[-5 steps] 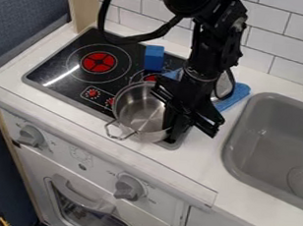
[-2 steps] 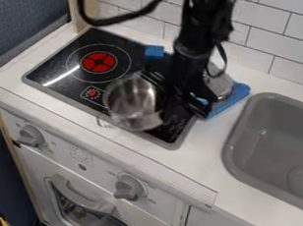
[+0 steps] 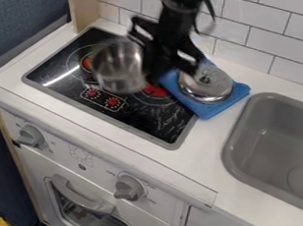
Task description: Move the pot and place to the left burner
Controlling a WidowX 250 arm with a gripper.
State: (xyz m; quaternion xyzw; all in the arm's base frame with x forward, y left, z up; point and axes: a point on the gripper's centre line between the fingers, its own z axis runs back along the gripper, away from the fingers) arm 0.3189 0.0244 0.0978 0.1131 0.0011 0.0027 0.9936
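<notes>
Pot (image 3: 117,68), seemingly empty inside.

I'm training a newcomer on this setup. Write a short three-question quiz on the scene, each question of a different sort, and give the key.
1. Multiple choice: What does the metal lid rest on?
A) The sink's rim
B) The blue cloth
C) The oven door

2. True or false: The gripper holds the pot above the stovetop.

3. Fill in: As the camera sees it, the grey sink lies to the ____ of the stovetop.

Key: 1. B; 2. True; 3. right
</notes>
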